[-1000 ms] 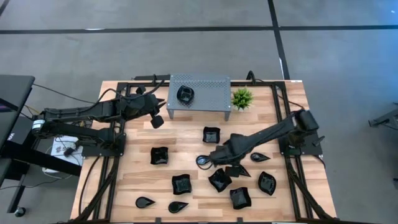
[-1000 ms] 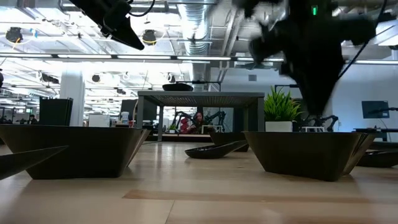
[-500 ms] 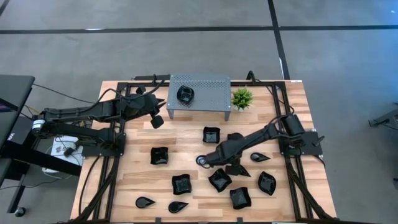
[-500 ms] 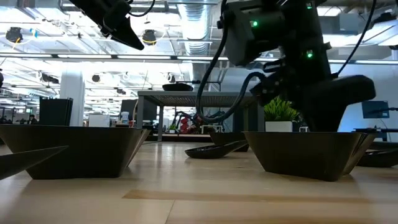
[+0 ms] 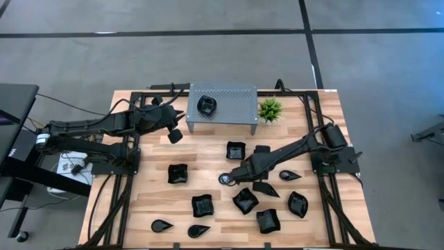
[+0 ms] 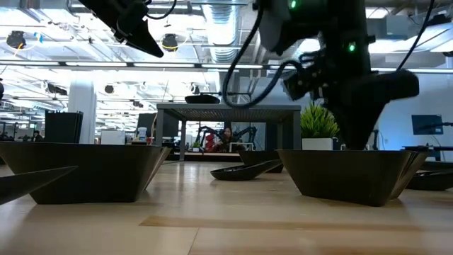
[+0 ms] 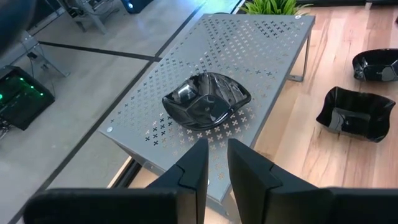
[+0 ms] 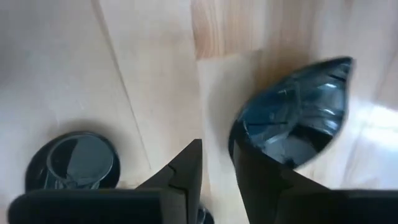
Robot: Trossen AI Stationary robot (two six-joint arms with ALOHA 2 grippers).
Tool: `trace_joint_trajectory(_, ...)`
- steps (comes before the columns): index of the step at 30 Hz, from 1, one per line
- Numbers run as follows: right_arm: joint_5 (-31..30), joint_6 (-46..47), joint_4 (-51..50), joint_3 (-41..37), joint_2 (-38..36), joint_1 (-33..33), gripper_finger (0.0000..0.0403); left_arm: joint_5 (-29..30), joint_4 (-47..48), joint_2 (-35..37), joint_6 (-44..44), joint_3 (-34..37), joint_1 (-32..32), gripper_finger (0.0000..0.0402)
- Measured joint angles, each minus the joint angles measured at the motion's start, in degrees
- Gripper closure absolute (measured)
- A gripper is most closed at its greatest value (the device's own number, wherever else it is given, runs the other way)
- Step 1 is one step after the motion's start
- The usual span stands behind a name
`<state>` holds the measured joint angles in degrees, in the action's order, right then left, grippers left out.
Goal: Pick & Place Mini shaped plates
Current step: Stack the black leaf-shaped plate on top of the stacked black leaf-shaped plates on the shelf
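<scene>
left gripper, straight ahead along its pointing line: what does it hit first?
Likely the black dish on the perforated grey shelf. The left gripper, jaws slightly apart and empty, points at it in the left wrist view. Depth is unclear; it could meet the shelf's near edge first.

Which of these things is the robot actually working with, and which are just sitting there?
Part of the job:
- black mini plates scattered on the table
- one plate on the grey perforated stand

Just sitting there:
- small green potted plant
</scene>
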<state>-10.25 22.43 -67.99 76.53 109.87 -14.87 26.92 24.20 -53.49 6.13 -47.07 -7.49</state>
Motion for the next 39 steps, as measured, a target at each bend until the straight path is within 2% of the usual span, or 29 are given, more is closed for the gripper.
trace_joint_trajectory(5,0.05,-1.76,4.00,-4.15,0.12,2.15,0.0316,0.00,0.46,0.00,-0.01,0.00,0.01,0.0339)
trace_joint_trajectory(17,-0.35,-3.28,9.27,-7.54,0.10,8.49,0.0320,0.00,0.46,0.00,-0.02,0.00,0.02,0.0339)
trace_joint_trajectory(20,-0.36,-3.07,9.45,-7.54,0.08,9.59,0.0342,0.00,0.46,0.00,-0.02,0.00,0.01,0.0339)
trace_joint_trajectory(23,-0.37,-3.48,9.21,-7.50,0.01,10.31,0.0385,0.00,0.46,0.00,-0.02,0.00,0.02,0.0339)
trace_joint_trajectory(26,-0.36,-3.45,9.10,-7.41,-0.29,10.60,0.0391,0.00,0.46,0.00,-0.02,0.00,0.01,0.0339)
trace_joint_trajectory(29,0.33,-3.51,8.91,-5.98,-1.04,10.55,0.0386,0.00,0.46,0.00,-0.02,0.00,0.02,0.0339)
trace_joint_trajectory(33,3.02,-4.79,7.52,-1.99,-3.07,10.41,0.0399,0.00,0.46,0.00,-0.02,0.00,0.01,0.0339)
trace_joint_trajectory(37,2.52,-0.49,2.46,4.31,-5.78,10.47,0.0398,0.00,0.46,0.00,-0.02,0.00,0.00,0.0339)
trace_joint_trajectory(39,0.36,1.82,1.41,7.22,-7.44,10.51,0.0400,0.00,0.46,0.00,-0.02,0.00,0.01,0.0339)
